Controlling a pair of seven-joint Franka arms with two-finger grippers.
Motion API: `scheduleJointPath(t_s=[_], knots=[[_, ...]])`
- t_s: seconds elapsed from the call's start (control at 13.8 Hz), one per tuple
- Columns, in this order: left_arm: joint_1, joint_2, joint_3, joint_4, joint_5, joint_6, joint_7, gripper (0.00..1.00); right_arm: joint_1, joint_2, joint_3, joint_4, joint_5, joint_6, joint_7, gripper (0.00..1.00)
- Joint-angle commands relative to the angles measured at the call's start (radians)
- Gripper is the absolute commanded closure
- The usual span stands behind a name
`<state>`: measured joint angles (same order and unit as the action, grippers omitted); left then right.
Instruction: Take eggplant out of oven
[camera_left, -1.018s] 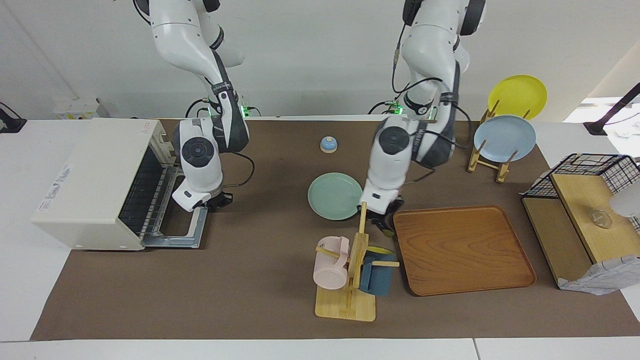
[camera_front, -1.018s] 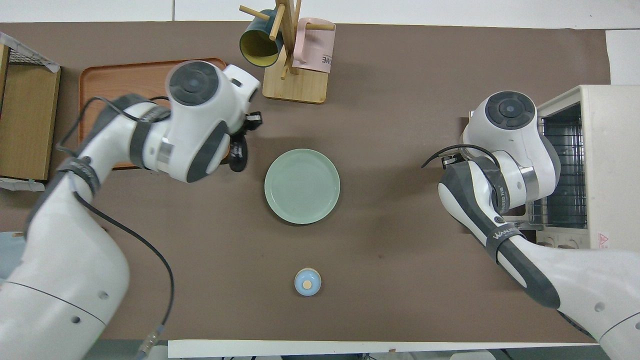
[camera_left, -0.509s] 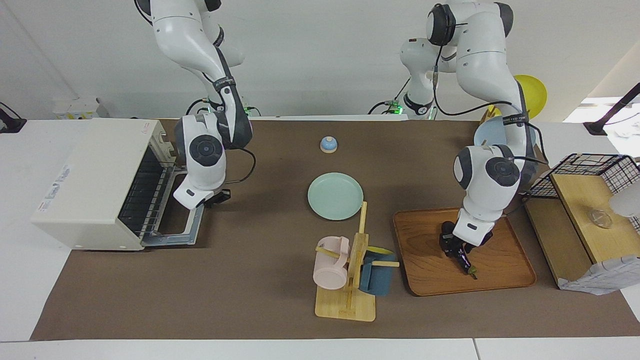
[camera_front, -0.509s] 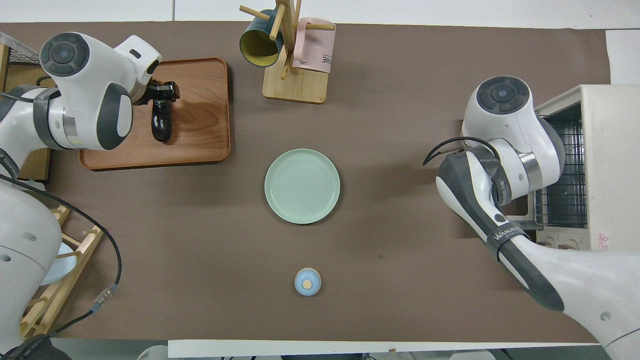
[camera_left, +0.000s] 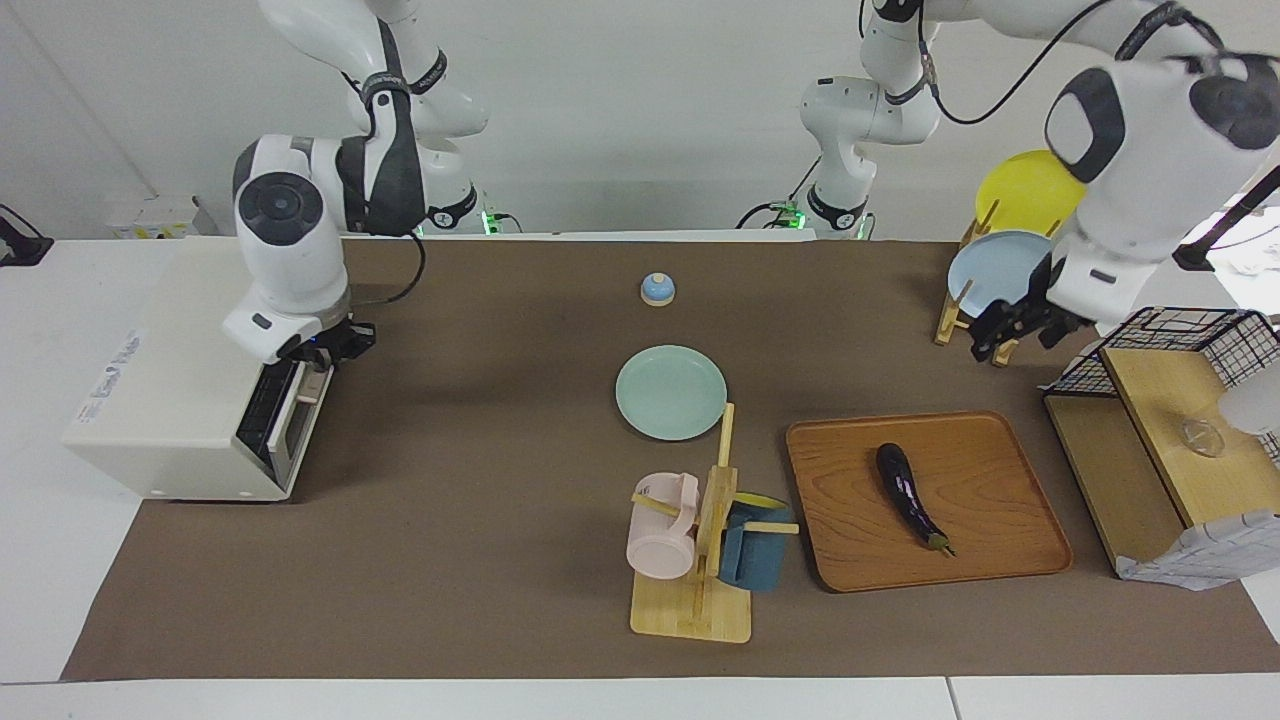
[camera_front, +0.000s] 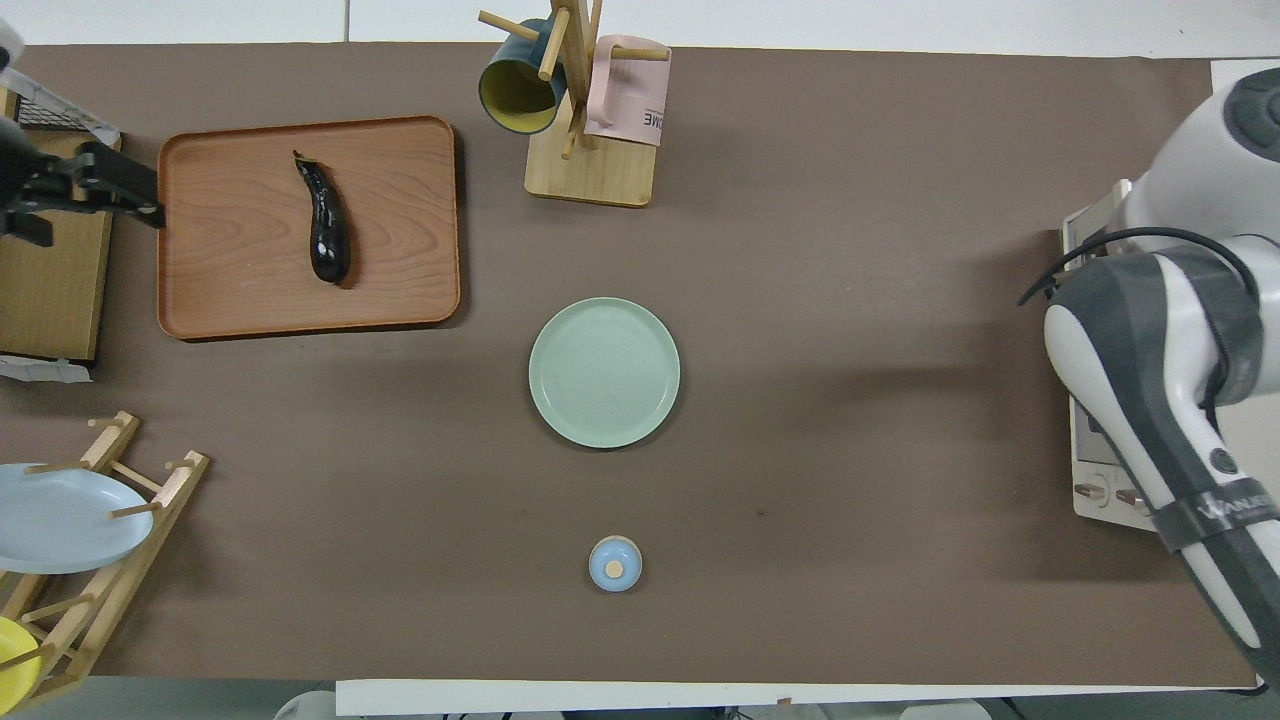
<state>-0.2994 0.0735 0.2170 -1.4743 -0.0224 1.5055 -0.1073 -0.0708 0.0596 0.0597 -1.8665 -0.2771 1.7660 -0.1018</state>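
The dark-purple eggplant (camera_left: 908, 495) lies free on the wooden tray (camera_left: 1010, 450) toward the left arm's end of the table; it also shows in the overhead view (camera_front: 328, 220) on the tray (camera_front: 250, 300). My left gripper (camera_left: 1012, 330) is open and empty, raised over the table between the tray and the plate rack. The cream-white oven (camera_left: 170, 370) stands at the right arm's end with its door (camera_left: 285, 420) partly raised, still ajar. My right gripper (camera_left: 335, 345) is at the door's top edge. In the overhead view the right arm hides most of the oven (camera_front: 1095, 480).
A green plate (camera_left: 670, 392) lies mid-table, with a small blue bell (camera_left: 657, 289) nearer to the robots. A mug tree (camera_left: 700, 540) with a pink and a blue mug stands beside the tray. A plate rack (camera_left: 1000, 290) and a wire basket on a wooden shelf (camera_left: 1170, 430) stand at the left arm's end.
My left gripper carried the eggplant over the tray, let it go there and rose away. My right gripper swung the oven door most of the way up, not yet shut.
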Motion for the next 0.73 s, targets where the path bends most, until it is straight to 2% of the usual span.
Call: scheduleJointPath(t_s=[0.0,0.07,0.15,0.22,0.29,0.65], knots=[[0.002,-0.029,-0.001,-0.011,-0.013,-0.044,0.057,0.0,-0.03,-0.111,0.006,-0.003,0.097,-0.025,-0.012,0.0],[0.002,-0.031,-0.002,-0.011,-0.011,-0.039,0.058,0.0,-0.029,-0.147,0.006,0.032,0.14,-0.045,-0.007,0.0],[0.003,-0.031,-0.002,-0.011,-0.011,-0.037,0.06,0.0,-0.033,-0.144,0.006,0.138,0.186,-0.124,-0.009,0.0],[0.003,-0.031,-0.002,-0.012,-0.011,-0.037,0.063,0.0,-0.033,-0.103,0.006,0.256,0.258,-0.217,-0.004,0.0],[0.003,-0.032,-0.001,-0.014,-0.011,-0.037,0.072,0.0,-0.03,-0.069,0.005,0.314,0.277,-0.255,0.007,0.0],[0.003,-0.032,0.001,-0.014,-0.011,-0.041,0.08,0.0,-0.027,-0.06,0.005,0.339,0.277,-0.318,0.014,0.0]])
